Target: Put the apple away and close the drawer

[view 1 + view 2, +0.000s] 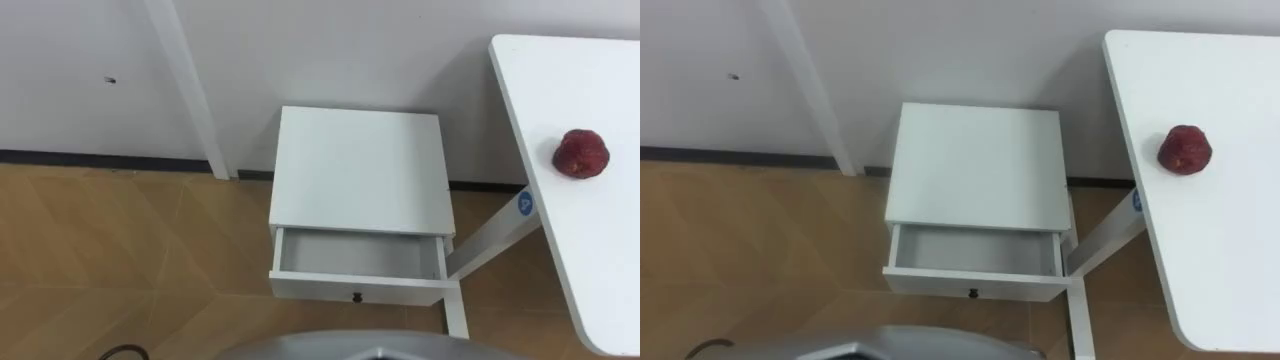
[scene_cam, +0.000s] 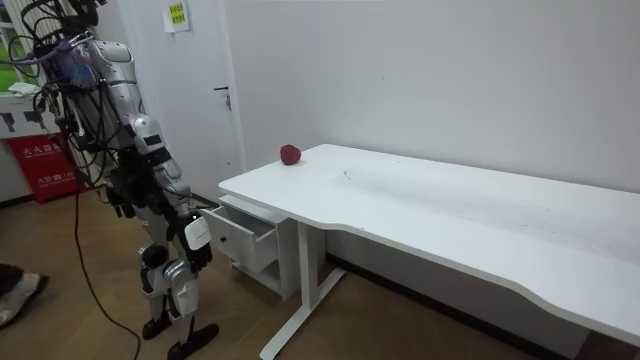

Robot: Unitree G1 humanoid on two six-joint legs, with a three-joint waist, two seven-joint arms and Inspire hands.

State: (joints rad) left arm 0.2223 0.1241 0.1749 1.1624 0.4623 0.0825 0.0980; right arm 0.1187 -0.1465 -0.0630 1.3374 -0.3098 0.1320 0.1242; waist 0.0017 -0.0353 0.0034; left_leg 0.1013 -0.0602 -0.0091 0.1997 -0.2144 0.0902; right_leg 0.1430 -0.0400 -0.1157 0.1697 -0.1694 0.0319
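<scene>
So the apple (image 1: 582, 153) is sitting on the white desk (image 1: 600, 260), close to the desk's left edge and not far from the wall-side corner. Nothing is touching it and it's in neither hand. It's dark red and a bit lumpy looking.

Left of the desk, against the wall (image 1: 350, 50), is a little white nightstand (image 1: 360, 170) with a bare top. Its drawer (image 1: 360, 256) is pulled out toward the robot, about halfway I'd say, and the inside is just bare white bottom. There's a small dark knob (image 1: 356, 296) in the middle of the drawer front. The slanted desk leg (image 1: 485, 245) comes down right beside the nightstand's right side, with a blue sticker (image 1: 526, 203) near its top.

Room-wise, there's a wood-look floor (image 1: 120, 250), a dark baseboard (image 1: 80, 158) along the wall, and a white door frame (image 1: 190, 90) running up to the left of the nightstand. In the room view there's also a yellow sign (image 2: 176, 14) on the door and something red (image 2: 45, 165) back at the left.

The robot stands facing the open drawer, right at the desk's end. Its right hand (image 2: 197, 240) hangs low just in front of the drawer, and its left hand (image 2: 122, 203) is down at its other side. Honestly, I can't tell how either one's fingers are set from that far off.
</scene>
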